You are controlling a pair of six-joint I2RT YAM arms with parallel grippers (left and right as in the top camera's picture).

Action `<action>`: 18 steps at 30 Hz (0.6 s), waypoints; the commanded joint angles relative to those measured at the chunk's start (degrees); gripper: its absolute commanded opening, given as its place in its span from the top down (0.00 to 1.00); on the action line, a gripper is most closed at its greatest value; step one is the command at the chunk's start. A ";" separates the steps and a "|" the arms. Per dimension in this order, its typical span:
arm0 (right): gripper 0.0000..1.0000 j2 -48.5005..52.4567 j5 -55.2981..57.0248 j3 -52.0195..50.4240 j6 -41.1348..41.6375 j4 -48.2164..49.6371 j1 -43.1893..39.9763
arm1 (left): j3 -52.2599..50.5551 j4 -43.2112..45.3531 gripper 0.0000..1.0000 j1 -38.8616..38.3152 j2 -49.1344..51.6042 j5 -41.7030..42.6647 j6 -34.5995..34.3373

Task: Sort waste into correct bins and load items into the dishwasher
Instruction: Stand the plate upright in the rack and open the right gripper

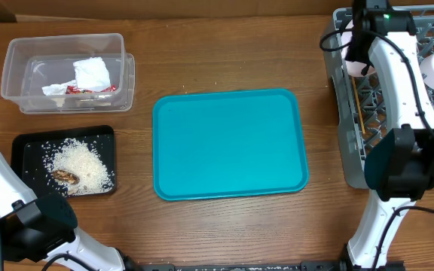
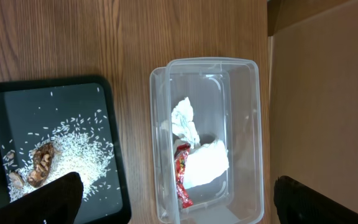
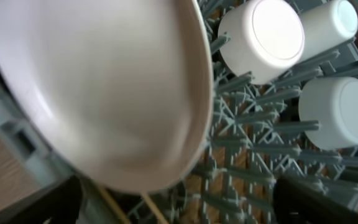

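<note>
Two tools gape wide, both empty: left tool [image 2: 178, 196] over the clear tub [image 2: 253, 124]; right tool [image 3: 178, 202] faces the white plate [image 3: 104, 93], on edge in the rack [image 3: 241, 162], upper left.

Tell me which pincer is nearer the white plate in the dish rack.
Right. The right pincer is directly at the white plate inside the grey dish rack; the left pincer is across the table, above the clear tub and black tray.

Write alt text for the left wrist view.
A clear plastic tub holds crumpled white napkins and a red wrapper; beside it, a black tray carries loose rice and a brown food scrap, on a wooden table.
</note>
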 commanded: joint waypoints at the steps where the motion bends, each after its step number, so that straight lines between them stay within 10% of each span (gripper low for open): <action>1: 0.00 -9.35 -3.89 3.34 2.71 -1.64 -0.39 | -0.11 0.00 0.00 -0.13 0.28 -1.16 -0.59; 10: 0.02 -16.24 -13.09 3.15 1.62 1.03 -3.52 | -0.11 0.00 0.00 -0.13 0.28 -1.16 -0.59; 16: 0.87 -11.23 -13.29 3.15 5.29 5.86 -10.91 | -0.11 -0.02 0.00 -0.13 0.28 -1.16 -0.59; 18: 0.96 -9.68 -16.70 3.15 7.26 7.30 -14.01 | -0.11 0.00 0.00 -0.13 0.28 -1.16 -0.59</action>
